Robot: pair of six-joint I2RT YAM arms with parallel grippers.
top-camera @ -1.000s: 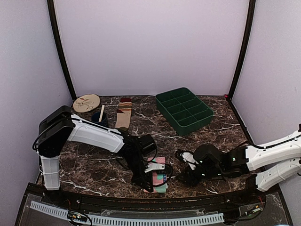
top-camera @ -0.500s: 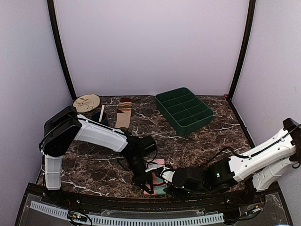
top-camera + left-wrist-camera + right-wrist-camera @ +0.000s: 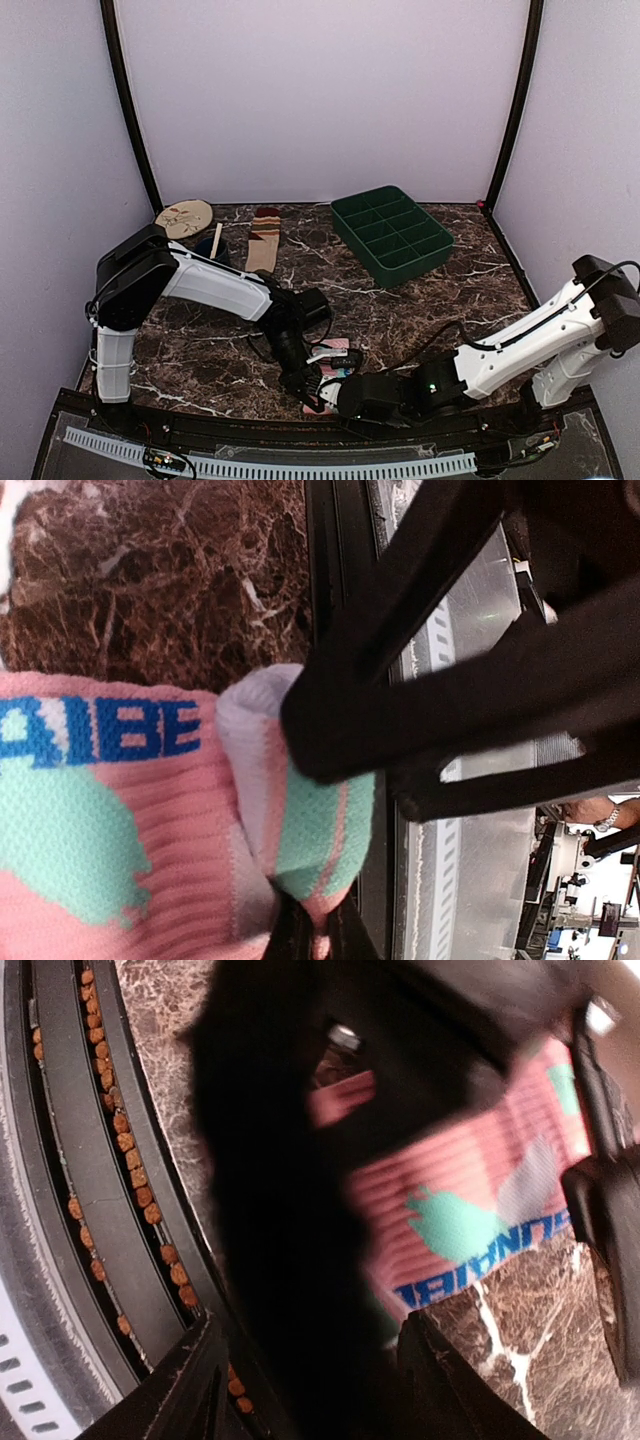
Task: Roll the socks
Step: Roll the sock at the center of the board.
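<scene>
Both meet lower centre now: left fingers [image 3: 301, 381] pinch the pink sock [image 3: 120, 830] at its fold; right fingers [image 3: 335, 386] are spread.

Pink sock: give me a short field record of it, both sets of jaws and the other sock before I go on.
pink sock: at the near edge of the table, one end folded over
left jaws: shut on that folded end
right jaws: apart, low by the pink sock, next to the left jaws; contact cannot be told
tan sock: flat at rear left, untouched, not rolled
plate: left of the tan sock
tray: rear right, apart from both socks
</scene>
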